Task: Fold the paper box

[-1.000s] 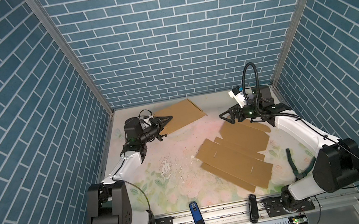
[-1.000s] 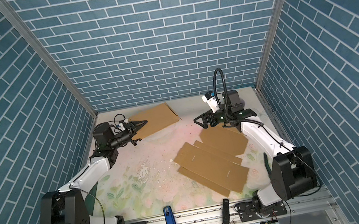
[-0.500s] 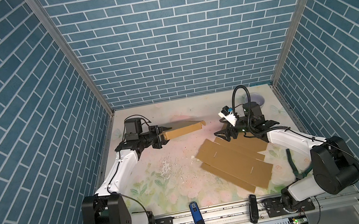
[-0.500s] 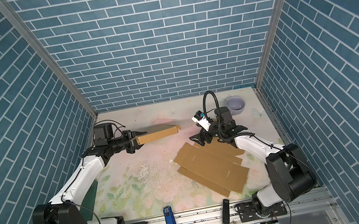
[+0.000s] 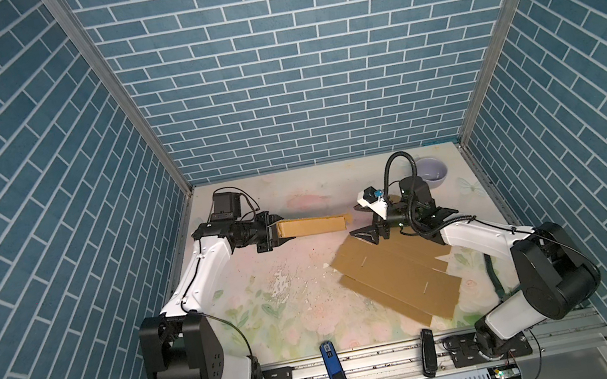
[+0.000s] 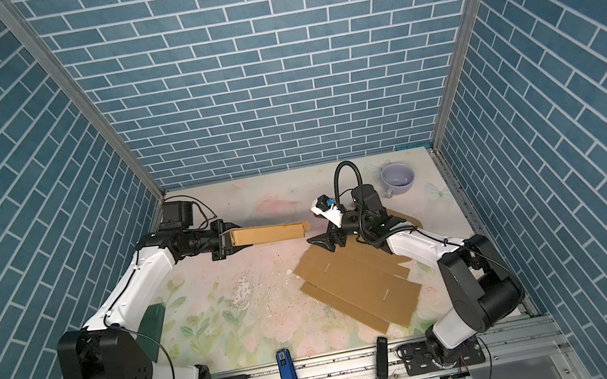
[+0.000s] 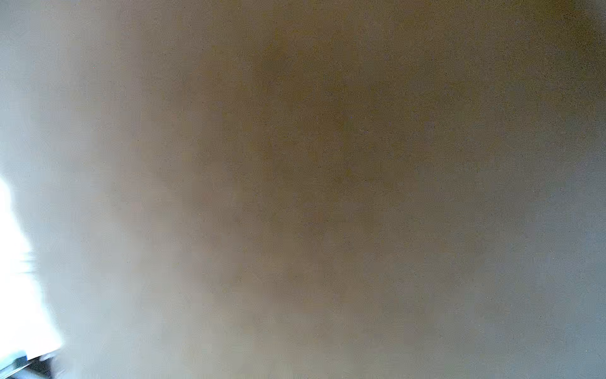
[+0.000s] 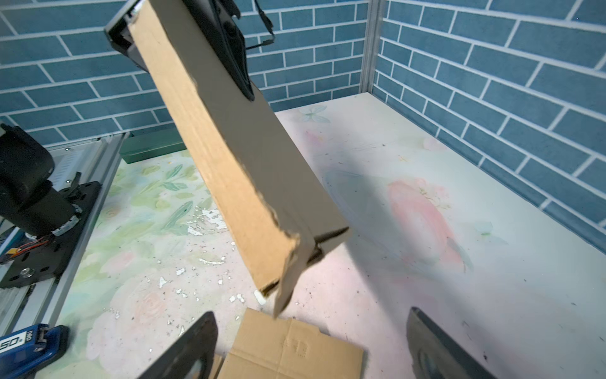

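Observation:
The paper box (image 5: 310,226) (image 6: 265,234) is a shallow brown cardboard box held off the table, edge-on in both top views. My left gripper (image 5: 274,231) (image 6: 229,242) is shut on its left end, with black fingers (image 8: 226,42) on both faces. The left wrist view shows only blurred brown cardboard (image 7: 295,180). My right gripper (image 5: 360,222) (image 6: 318,232) (image 8: 311,347) stands open just off the box's torn free end (image 8: 295,256), apart from it. Below it a flat cardboard sheet (image 5: 397,275) (image 6: 357,286) (image 8: 288,351) lies on the table.
A lavender cup (image 5: 432,172) (image 6: 397,178) stands at the back right corner. A blue tool (image 5: 333,366) and a black one (image 5: 429,358) rest on the front rail. A green object (image 6: 154,330) (image 8: 151,147) lies by the left wall. Brick walls enclose three sides.
My left arm has swung the box from the back left toward the middle and turned it edge-on. My right gripper has come down and leftward to the box's free end, uncovering the cup.

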Controlling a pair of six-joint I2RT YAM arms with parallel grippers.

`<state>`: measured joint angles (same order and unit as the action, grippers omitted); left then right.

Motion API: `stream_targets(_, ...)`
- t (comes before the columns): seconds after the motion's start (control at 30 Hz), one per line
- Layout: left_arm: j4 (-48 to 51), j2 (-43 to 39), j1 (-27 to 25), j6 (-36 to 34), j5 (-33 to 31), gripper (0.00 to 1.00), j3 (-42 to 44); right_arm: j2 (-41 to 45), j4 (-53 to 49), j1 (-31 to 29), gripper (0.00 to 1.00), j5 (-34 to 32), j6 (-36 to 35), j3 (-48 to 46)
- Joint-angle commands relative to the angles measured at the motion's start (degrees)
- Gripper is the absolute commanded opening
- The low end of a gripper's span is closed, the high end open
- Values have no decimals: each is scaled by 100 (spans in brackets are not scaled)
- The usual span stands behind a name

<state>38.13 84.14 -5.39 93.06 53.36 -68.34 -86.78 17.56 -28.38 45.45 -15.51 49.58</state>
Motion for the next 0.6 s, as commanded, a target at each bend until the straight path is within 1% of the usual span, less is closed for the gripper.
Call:
stream_targets(0.0,938,176,47,-597,214,8,-359,-38,451,-136,88,187,-334,-124)
stream_targets(0.13,1363,362,63,-822,272,8,-676,-157,605,-293,87,136,-298,-107)
stream_targets(0.3,1531,563,64,-923,362,7,-943,-279,858,-510,85,24,-272,-124)
stream_targets(0.43,1560,651,64,-1014,468,6,-1033,-433,1480,-589,84,-2,-5,-262)
stream_targets(0.57,1638,659,64,-1120,548,6,-1003,-578,1969,-633,81,136,263,-282)
